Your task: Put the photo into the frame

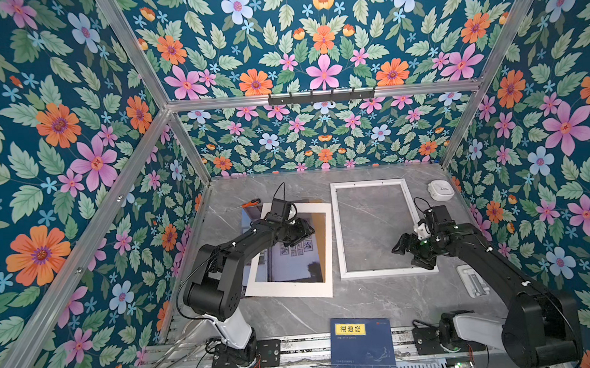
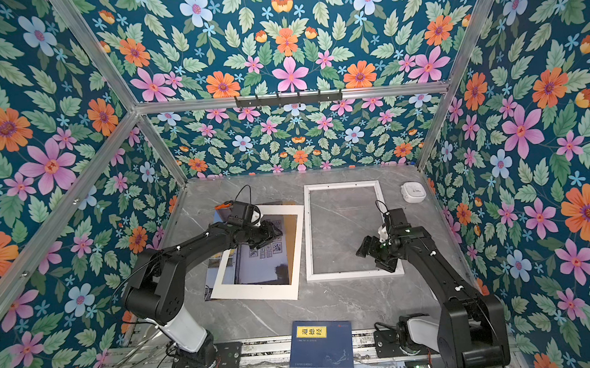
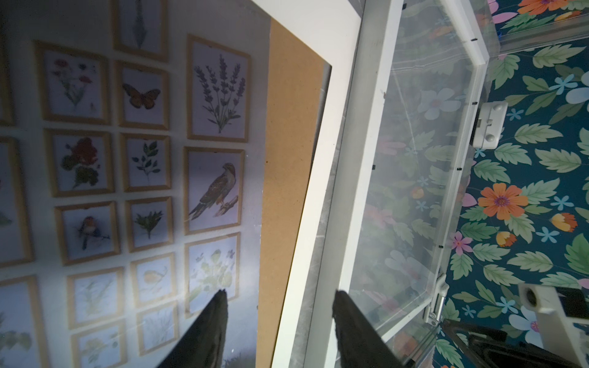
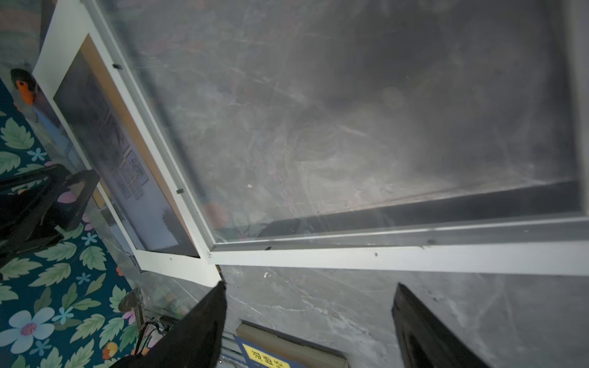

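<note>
Photo (image 1: pixel 292 263) under mat (image 1: pixel 290 291), left of frame (image 1: pixel 381 273).
I see left gripper (image 3: pixel 282 306) spread above it, right gripper (image 4: pixel 309 286) spread by frame.

The pale-room photo (image 1: pixel 292 263) lies flat just beside the empty white frame (image 1: pixel 368 183).

**Covered photo, masked rail, clipped fingers**

The mat (image 1: pixel 290 291) covers part of the photo in both top views, and the left arm (image 1: pixel 247 239) crosses the far part of the mat's window. The board (image 3: pixel 287 159) shows as a strip inside that window. Right of the mat, the right gripper (image 1: pixel 410 255) and its arm hide the near stretch of the frame's (image 1: pixel 368 183) right rail. In front of the mat, the book's (image 1: pixel 363 347) label is large enough to read. The right wrist view's edge cuts off that gripper's fingers (image 4: pixel 204 325) and the book.
</note>
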{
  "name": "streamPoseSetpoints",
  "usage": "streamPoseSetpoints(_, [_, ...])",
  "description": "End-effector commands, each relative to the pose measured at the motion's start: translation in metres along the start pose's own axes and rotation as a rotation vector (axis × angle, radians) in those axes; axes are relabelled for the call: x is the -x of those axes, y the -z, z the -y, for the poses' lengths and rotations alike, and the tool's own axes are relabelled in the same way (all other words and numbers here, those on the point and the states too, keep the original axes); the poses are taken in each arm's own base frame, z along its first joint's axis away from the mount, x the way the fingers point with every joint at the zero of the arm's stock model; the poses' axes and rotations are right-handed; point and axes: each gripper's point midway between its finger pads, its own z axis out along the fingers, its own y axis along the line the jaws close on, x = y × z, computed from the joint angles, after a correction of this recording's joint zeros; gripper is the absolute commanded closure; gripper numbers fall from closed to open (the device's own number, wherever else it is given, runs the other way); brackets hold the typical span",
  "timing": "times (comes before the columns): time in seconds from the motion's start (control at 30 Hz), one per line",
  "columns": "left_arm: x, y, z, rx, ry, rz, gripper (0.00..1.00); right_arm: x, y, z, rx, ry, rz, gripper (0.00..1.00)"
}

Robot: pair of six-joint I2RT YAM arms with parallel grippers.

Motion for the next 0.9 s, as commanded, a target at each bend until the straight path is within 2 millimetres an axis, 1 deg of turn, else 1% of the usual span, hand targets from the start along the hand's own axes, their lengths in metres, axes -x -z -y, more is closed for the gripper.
streamPoseSetpoints(0.0, [0.001,0.000,0.004,-0.017,-0.016,0.000,0.44,0.000,-0.001,0.008,-0.008,-0.002,-0.006,0.19])
streamPoseSetpoints(0.3, [-0.002,0.000,0.004,-0.027,-0.004,0.002,0.44,0.014,-0.015,0.016,-0.041,-0.026,0.010,0.18])
streamPoseSetpoints(0.5, [-0.003,-0.001,0.002,-0.031,0.004,-0.001,0.44,0.026,-0.021,0.018,-0.047,-0.037,0.029,0.18])
streamPoseSetpoints(0.67, [-0.005,0.000,0.001,-0.029,0.003,0.001,0.44,0.026,-0.031,0.024,-0.066,-0.045,0.012,0.18])
streamPoseSetpoints(0.87, [-0.006,-0.002,0.000,-0.031,0.007,-0.002,0.44,0.025,-0.035,0.030,-0.086,-0.048,0.013,0.18])
